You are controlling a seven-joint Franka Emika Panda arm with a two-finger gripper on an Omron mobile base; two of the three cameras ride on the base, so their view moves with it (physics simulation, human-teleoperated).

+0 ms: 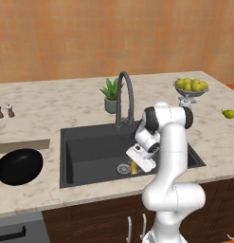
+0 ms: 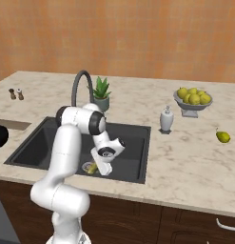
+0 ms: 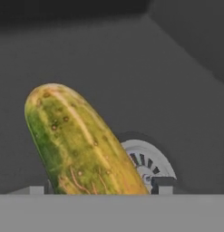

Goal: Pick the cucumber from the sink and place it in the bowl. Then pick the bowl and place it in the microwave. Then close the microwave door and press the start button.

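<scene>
Because the short yellow-green cucumber (image 1: 134, 167) lies on the floor of the dark-grey rectangular sink (image 1: 90, 147), just beside the round silver drain (image 1: 123, 168), the two-finger gripper (image 1: 137, 166) is lowered onto it there. From the right base, the cucumber (image 2: 93, 168) is again seen at the drain. In the hand view it (image 3: 77, 140) stands between the fingertips (image 3: 162, 185); whether it is clamped cannot be told.
</scene>
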